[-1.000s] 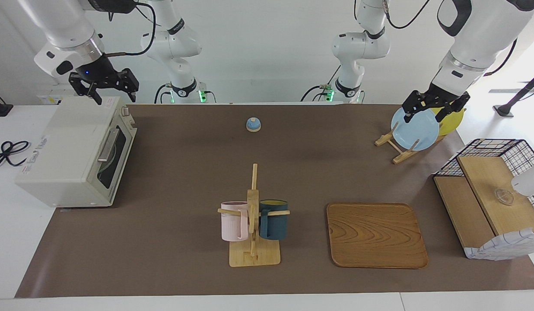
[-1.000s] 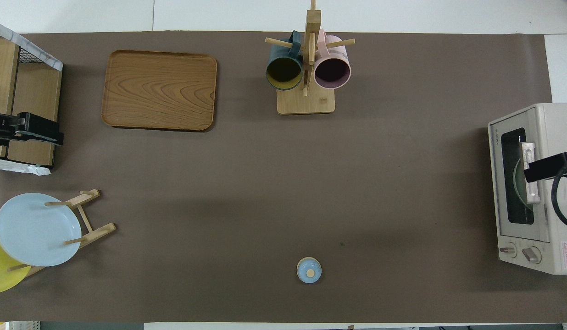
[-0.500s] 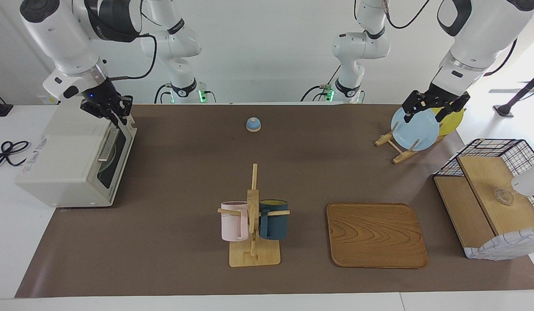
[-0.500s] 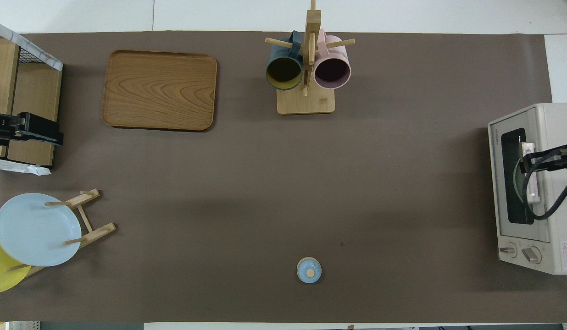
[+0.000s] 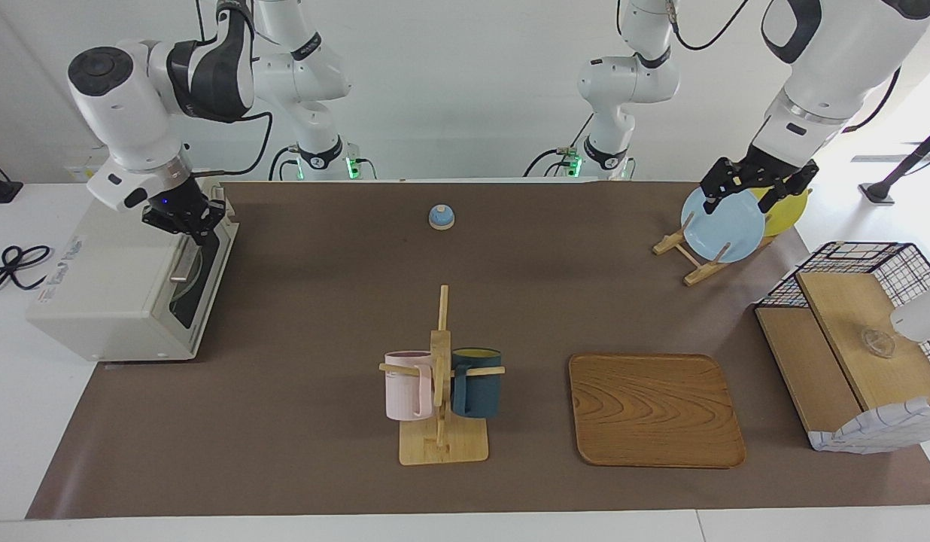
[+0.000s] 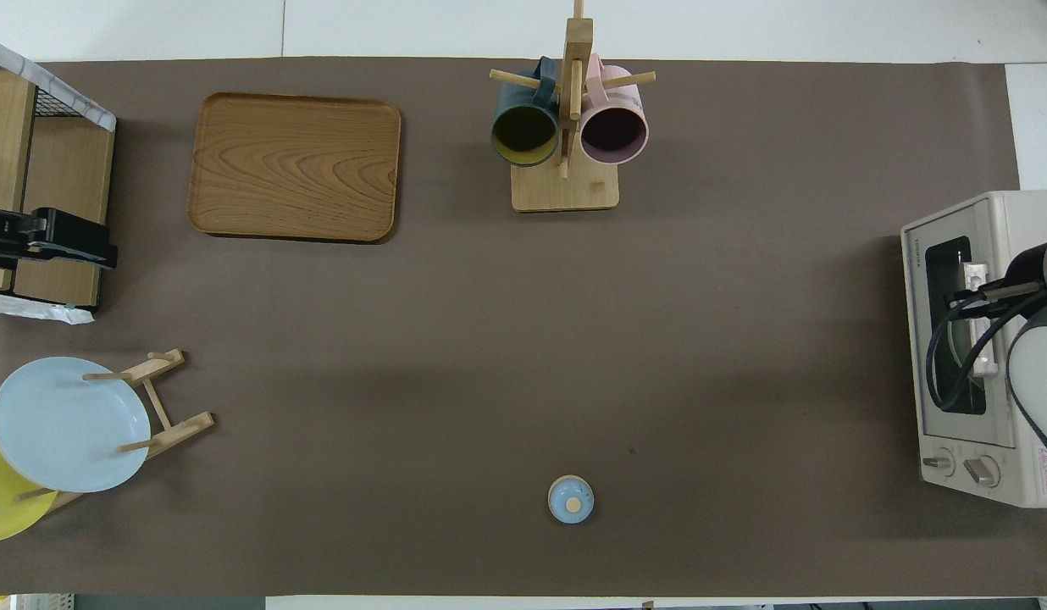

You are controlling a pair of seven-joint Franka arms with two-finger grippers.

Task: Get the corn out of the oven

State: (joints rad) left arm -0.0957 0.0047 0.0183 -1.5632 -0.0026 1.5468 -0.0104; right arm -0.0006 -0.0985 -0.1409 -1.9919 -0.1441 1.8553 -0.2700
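Well, a brown mat (image 5: 322, 301) covers most of a white table, white wall at the robots' end. At the right arm's end sits the oven (image 5: 126, 278), door closed; the corn can't be made out through the dark glass. The right gripper (image 5: 185, 218) is clenched at the top edge of that door, by its silver handle (image 5: 188, 252). Mid-table stand a mug rack (image 5: 441, 384) and a small blue bell (image 5: 442, 217), the bell nearer the robots. A wooden tray (image 5: 655, 410) lies beside the rack. The left gripper (image 5: 758, 184) hangs spread wide over the table, waiting, near the wire basket (image 5: 856, 339).
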